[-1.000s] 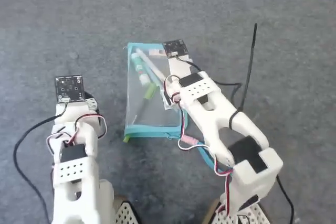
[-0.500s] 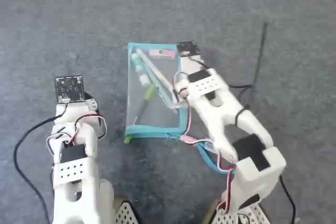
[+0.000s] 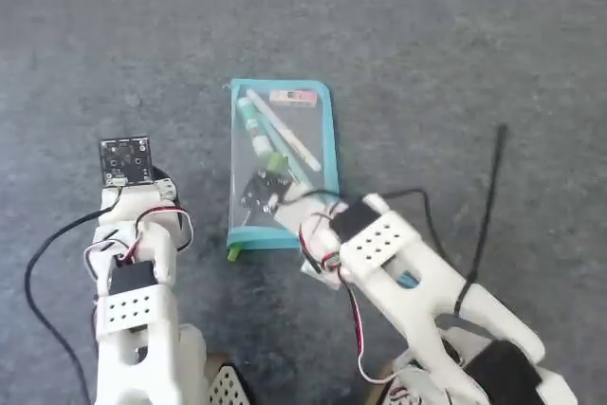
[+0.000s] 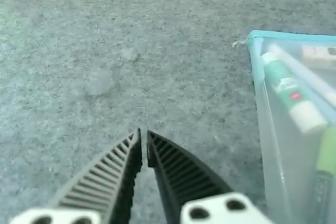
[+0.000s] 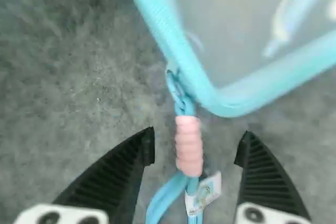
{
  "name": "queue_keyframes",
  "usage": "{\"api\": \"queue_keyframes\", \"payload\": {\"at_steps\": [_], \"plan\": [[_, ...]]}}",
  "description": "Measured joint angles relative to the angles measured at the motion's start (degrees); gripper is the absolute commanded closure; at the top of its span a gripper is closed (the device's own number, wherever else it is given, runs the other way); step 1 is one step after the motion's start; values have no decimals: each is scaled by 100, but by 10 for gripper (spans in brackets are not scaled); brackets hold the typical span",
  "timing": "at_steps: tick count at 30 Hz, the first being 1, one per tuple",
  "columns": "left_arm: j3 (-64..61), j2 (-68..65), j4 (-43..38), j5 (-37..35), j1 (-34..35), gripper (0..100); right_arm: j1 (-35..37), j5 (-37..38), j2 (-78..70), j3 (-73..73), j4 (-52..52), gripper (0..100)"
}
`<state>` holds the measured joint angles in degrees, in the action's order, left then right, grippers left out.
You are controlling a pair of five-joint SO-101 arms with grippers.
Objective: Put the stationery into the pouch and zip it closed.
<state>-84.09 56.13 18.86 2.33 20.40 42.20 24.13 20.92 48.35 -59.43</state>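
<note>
At the left, the left arm's fingers (image 4: 143,135) are all but closed on nothing, poised over the grey felt-like tabletop (image 3: 474,64) and well apart from the pouch. The clear plastic pouch with a teal zip border (image 3: 330,135) lies flat in the middle. Inside it are a white glue stick with a green label (image 3: 251,120), a pink eraser (image 3: 292,97) and pens. At its near right corner, the right arm's fingers (image 5: 198,132) are spread wide either side of the ribbed pink zip pull (image 5: 189,142), not touching it.
</note>
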Motion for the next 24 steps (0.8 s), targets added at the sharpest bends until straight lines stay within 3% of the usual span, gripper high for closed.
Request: {"api": "queue_keyframes", "payload": {"at_steps": [5,7,11,15,19,24], "plan": [[0,0,0,0,0,985,-70,149,-343,88,158,748],[0,0,0,0,0,985,-193,202,-703,88,281,795],[0,0,0,0,0,985,-475,264,-1327,35,607,998],[0,0,0,0,0,985,-897,281,-1644,-659,167,989],[0,0,0,0,0,985,-1591,-44,-1459,-2303,-1002,992],[0,0,0,0,0,985,-1776,-536,-1345,-6268,-2884,991]]}}
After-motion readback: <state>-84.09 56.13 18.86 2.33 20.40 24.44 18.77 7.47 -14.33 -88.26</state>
